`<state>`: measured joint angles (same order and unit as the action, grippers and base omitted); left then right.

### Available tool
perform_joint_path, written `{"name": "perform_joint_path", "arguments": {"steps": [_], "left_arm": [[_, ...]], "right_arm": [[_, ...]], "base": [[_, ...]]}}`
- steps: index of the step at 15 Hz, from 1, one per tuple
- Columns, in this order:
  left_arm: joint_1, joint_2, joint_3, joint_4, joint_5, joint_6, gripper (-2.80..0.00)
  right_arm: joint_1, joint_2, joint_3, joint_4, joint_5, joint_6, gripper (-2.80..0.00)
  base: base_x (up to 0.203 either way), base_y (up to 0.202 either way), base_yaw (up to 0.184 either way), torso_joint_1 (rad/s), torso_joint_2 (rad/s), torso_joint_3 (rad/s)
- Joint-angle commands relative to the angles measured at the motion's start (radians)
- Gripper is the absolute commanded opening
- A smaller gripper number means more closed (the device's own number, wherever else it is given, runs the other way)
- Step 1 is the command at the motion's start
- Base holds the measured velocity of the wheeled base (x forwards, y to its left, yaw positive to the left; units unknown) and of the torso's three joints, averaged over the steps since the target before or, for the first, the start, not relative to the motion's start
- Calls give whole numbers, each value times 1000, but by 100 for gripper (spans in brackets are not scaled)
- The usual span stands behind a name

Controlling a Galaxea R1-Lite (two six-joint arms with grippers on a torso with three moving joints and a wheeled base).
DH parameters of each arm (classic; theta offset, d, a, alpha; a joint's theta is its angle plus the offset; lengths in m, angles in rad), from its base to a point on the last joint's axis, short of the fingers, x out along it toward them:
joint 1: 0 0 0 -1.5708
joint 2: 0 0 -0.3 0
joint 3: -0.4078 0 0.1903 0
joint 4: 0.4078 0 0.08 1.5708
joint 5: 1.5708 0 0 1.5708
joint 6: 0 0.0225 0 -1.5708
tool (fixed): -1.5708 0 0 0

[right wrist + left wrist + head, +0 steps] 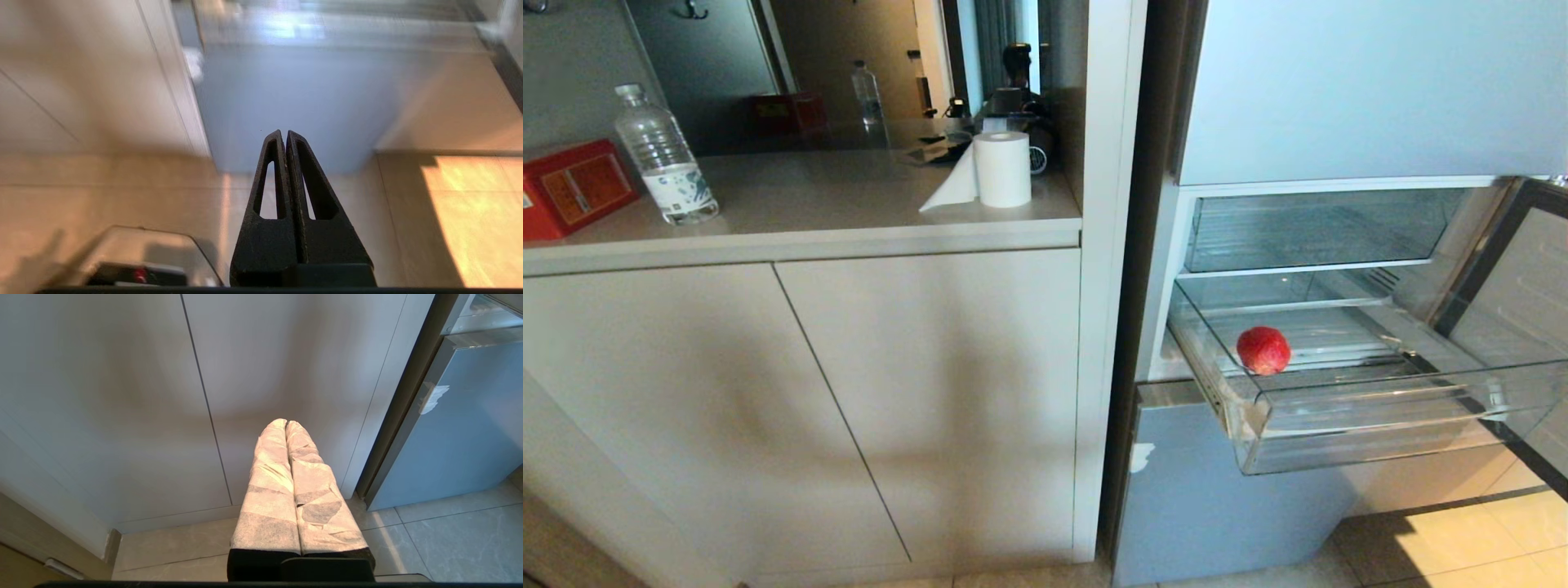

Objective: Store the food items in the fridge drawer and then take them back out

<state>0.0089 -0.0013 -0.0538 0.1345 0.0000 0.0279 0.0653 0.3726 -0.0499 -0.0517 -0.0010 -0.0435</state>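
A round red fruit [1263, 349] lies alone near the left end of the clear fridge drawer [1372, 425], which stands pulled out from the pale blue-grey fridge. Neither arm shows in the head view. My right gripper [284, 132] is shut and empty, low down and pointing at the fridge's pale-blue bottom door [294, 102], below the drawer's front lip [335, 30]. My left gripper [286, 422], its fingers wrapped in white cloth, is shut on nothing and hangs in front of the cabinet doors [196, 396].
A second clear drawer [1307, 229] sits closed above the open one. The fridge door [1515, 286] swings open at the right. On the counter [809, 220] stand a water bottle [666, 159], a red box [572, 188] and a paper roll [1002, 169].
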Motion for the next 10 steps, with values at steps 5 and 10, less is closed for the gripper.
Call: {"name": "perform_joint_path", "arguments": {"steps": [5, 10], "left_arm": [[0, 0, 0, 1, 2, -14, -280], [0, 0, 0, 1, 2, -14, -280]], "right_arm": [[-73, -373, 50, 59, -4, -30, -280], [-73, -373, 50, 59, -7, -21, -280]], "base": [[0, 0, 0, 0, 0, 0], [-1, 0, -21, 1, 2, 0]]}}
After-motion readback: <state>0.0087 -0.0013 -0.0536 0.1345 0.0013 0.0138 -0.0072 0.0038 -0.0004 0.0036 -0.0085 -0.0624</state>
